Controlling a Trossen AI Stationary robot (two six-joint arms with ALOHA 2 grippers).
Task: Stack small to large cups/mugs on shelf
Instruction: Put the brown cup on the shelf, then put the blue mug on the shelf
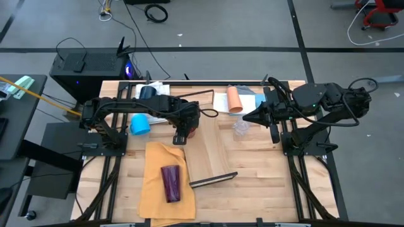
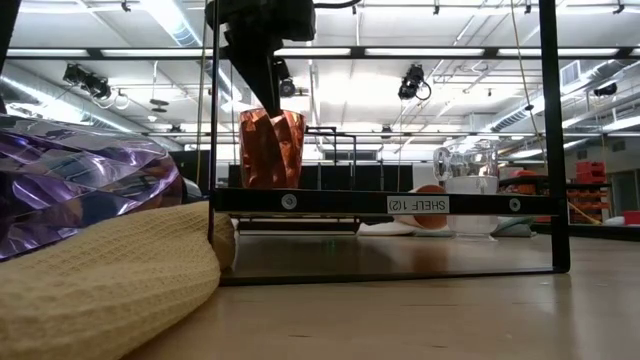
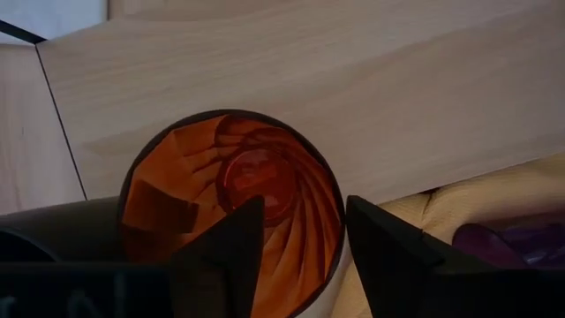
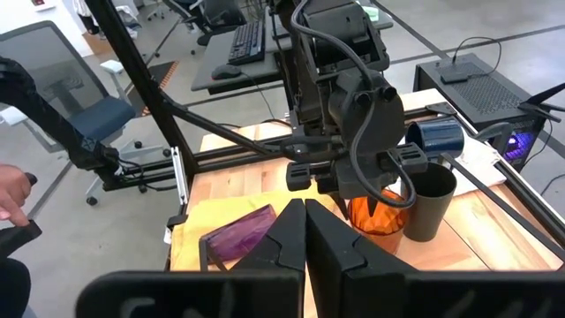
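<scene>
A translucent orange tumbler (image 3: pixel 203 177) stands upright on its base on the shelf (image 2: pixel 520 203), a pale plank (image 1: pixel 211 148) with dark bars at its ends. My left gripper (image 3: pixel 305 208) comes down on it from above and is open: one finger is inside the tumbler and the other outside its rim. A black cup (image 4: pixel 428 208) stands right beside the tumbler. My right gripper (image 4: pixel 305 234) is shut, holds nothing, and is raised over the table's right side (image 1: pixel 247 116). My left gripper straddles the orange tumbler's rim (image 3: pixel 338 208), with one finger (image 3: pixel 234 238) inside the hollow and the other finger (image 3: pixel 388 252) outside, both pointing steeply down. A gap shows between the fingers, and I cannot tell whether either one touches the wall.
A purple tumbler (image 1: pixel 171 183) lies on a mustard cloth (image 1: pixel 158 161) near the front. A blue mug (image 1: pixel 139 123) lies left of the shelf and a navy mug (image 1: pixel 148 92) is at the back. A peach cup (image 1: pixel 235 99) and clear cups (image 1: pixel 241 128) sit to the right.
</scene>
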